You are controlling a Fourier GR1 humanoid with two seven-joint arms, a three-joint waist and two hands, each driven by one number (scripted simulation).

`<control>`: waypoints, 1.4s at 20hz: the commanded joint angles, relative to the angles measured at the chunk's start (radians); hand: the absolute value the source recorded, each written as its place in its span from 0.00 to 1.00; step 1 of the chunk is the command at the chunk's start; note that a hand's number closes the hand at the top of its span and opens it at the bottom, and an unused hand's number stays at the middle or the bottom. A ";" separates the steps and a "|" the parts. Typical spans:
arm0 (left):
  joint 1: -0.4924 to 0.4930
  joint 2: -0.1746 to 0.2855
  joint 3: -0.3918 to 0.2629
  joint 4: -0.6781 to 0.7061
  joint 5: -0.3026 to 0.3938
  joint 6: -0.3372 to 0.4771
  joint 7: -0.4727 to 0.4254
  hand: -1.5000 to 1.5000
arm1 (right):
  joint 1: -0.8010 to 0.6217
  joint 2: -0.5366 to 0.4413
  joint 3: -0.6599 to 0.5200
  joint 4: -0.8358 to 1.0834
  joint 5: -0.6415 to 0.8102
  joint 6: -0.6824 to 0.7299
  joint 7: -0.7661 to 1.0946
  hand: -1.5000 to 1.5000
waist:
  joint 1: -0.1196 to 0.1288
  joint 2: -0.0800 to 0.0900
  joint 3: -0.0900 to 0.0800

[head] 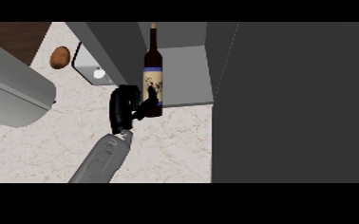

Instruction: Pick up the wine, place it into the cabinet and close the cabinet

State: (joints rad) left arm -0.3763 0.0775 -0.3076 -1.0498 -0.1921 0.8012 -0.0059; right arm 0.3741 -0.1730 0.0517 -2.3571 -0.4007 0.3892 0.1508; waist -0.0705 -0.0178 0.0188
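Bringing the open left robot hand (127,107) to the lower part of the wine (152,71), thumb across the label, with the bottle standing upright at the front edge of the cabinet (188,76), on the tabletop (49,137). Seemingly about to grasp now; next needing easing inward, setting down, releasing, then swinging the open door (280,99) shut.

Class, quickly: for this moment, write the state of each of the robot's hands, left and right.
Left hand: open beside the lower part of the wine bottle.
Right hand: not in view.
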 commanded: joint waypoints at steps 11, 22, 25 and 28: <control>-0.233 -0.051 0.098 0.167 0.090 -0.037 0.048 1.00 | 0.034 -0.010 0.009 -0.042 -0.058 0.031 -0.006 0.00 | -0.059 0.042 -0.021; -0.265 -0.003 -0.054 0.236 -0.114 0.037 0.056 1.00 | 0.007 -0.014 0.034 -0.026 -0.056 0.039 -0.004 0.00 | -0.077 0.046 -0.018; -0.286 -0.019 -0.076 0.243 -0.145 0.045 0.091 1.00 | 0.010 -0.015 0.033 -0.018 -0.057 0.041 -0.007 0.00 | -0.075 0.043 -0.017; -0.297 -0.041 -0.084 0.231 -0.155 0.048 0.139 1.00 | 0.023 -0.028 0.005 -0.024 -0.088 0.052 -0.013 0.00 | -0.071 0.037 -0.017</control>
State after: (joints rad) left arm -0.4098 0.0889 -0.3906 -0.9624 -0.3380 0.9863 0.0504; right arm 0.3790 -0.1900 0.0727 -2.3436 -0.4249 0.4380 0.1237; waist -0.1040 -0.0080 0.0170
